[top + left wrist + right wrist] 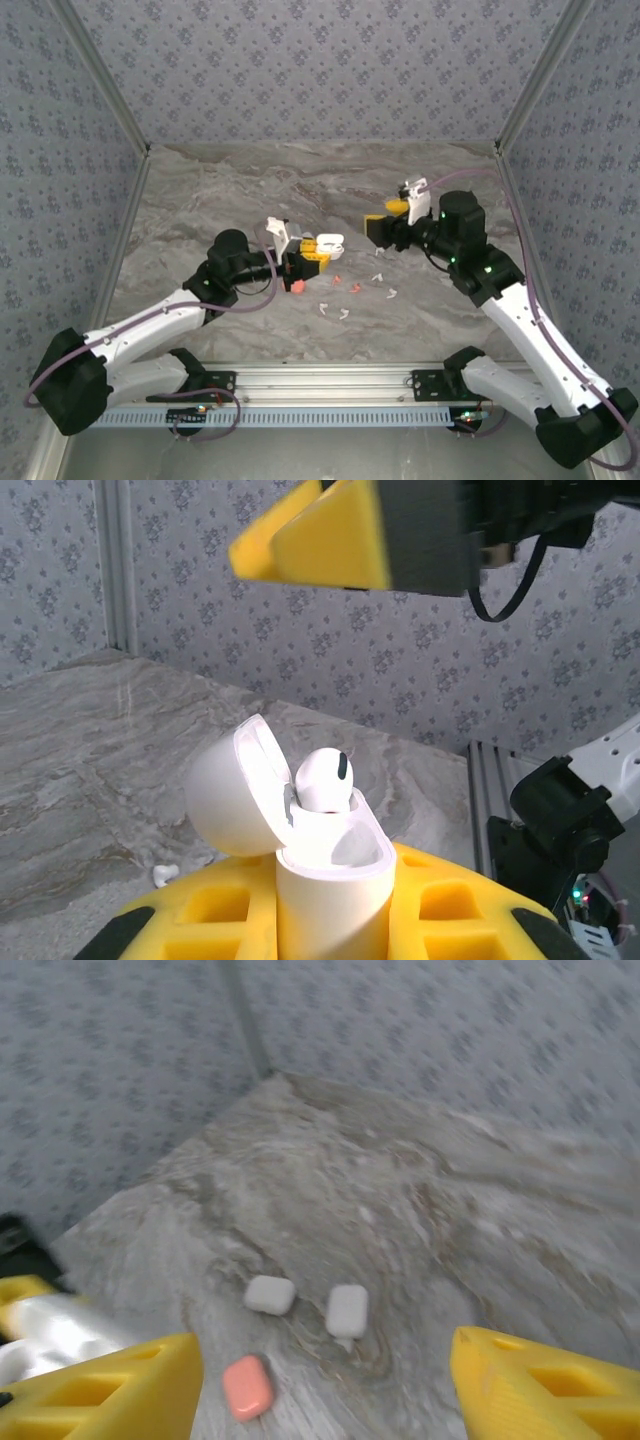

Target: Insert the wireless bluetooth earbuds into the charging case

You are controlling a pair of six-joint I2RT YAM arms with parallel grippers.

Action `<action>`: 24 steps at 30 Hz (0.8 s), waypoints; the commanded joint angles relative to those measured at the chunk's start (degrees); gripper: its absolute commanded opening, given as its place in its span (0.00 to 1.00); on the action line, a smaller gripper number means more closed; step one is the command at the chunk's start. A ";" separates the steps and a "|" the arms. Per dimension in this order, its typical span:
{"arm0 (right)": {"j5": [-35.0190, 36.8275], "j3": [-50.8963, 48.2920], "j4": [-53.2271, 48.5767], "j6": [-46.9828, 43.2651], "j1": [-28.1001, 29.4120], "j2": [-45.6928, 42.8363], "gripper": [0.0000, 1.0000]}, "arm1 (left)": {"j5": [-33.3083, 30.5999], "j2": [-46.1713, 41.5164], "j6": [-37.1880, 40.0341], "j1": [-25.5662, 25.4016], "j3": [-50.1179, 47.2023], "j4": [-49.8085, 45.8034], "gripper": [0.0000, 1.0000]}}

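Left wrist view: the left gripper clamps an open white charging case upright, one earbud seated inside and the lid tipped toward 10 o'clock. The top view adds loose earbuds on the table at the case's 5 o'clock. Right wrist view: the right gripper spreads wide and empty, with three closed cases between its fingers, two white and one pink.

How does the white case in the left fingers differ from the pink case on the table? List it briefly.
The white case stands upright, clamped between the left fingers; the pink case lies flat on the table. The white case's lid is open with an earbud seated inside; the pink case is shut. Colour differs: white against salmon-pink. Both are rounded pebble shapes.
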 commanded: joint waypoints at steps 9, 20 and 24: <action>2.88 -1.40 -12.99 8.51 -9.39 19.73 0.62 | -2.29 -4.49 4.86 -0.57 -0.71 -3.14 0.00; 4.49 6.96 -11.35 1.95 -8.69 40.77 0.53 | -2.34 -5.35 4.23 -0.57 -0.78 -4.53 0.00; 4.21 8.69 -9.31 1.21 -8.02 45.91 0.49 | -2.60 -6.12 3.79 -0.66 -1.18 -4.84 0.00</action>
